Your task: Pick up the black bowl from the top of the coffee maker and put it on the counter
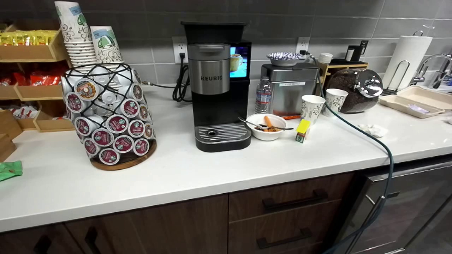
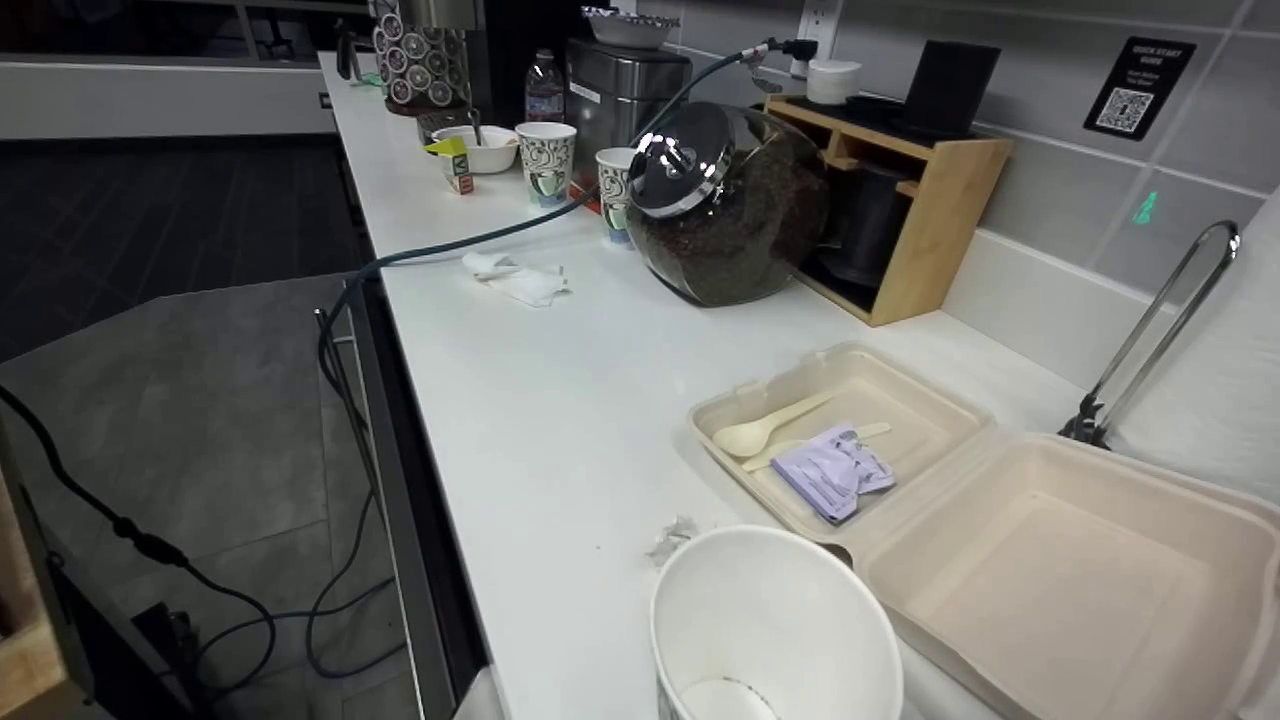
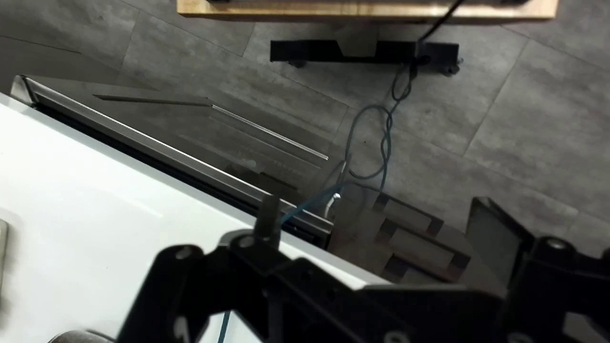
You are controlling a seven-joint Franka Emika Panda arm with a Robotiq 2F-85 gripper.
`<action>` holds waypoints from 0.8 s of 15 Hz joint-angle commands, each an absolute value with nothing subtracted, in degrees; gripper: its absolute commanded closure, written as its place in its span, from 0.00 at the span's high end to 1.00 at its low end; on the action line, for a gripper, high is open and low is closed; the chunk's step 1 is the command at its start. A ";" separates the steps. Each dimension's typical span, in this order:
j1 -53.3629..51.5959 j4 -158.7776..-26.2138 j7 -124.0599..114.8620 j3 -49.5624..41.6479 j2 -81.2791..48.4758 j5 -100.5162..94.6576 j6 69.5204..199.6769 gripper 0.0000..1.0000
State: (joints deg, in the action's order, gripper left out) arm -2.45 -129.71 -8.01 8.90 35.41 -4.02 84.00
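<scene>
The black bowl (image 1: 214, 32) sits on top of the coffee maker (image 1: 211, 78), a tall black machine with a silver-grey front, in an exterior view. The bowl is out of view in the exterior view that shows only the lower part of the coffee maker (image 2: 447, 12) at the top edge. The white counter (image 1: 166, 180) also shows in an exterior view (image 2: 540, 420) and in the wrist view (image 3: 105, 205). My gripper (image 3: 379, 216) shows only in the wrist view, with its fingers wide apart and nothing between them. It is above the counter's front edge and the floor.
A pod rack (image 1: 109, 120) with stacked cups stands beside the coffee maker. A white bowl with cutlery (image 1: 266, 127), paper cups (image 1: 312, 107) and a steel machine (image 1: 293, 88) stand on its other side. A cable (image 1: 374, 139) crosses the counter. An open takeout box (image 2: 1070, 560) lies farther along.
</scene>
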 commanded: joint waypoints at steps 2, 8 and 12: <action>-0.67 -116.14 -22.87 11.16 20.18 0.46 91.56 1.00; -2.90 -97.50 -42.97 13.93 3.18 0.92 104.49 1.00; -4.90 -99.35 -40.67 11.97 4.22 0.25 105.43 1.00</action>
State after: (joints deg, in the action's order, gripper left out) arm -3.40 -99.58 -40.55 13.37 4.33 0.40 105.62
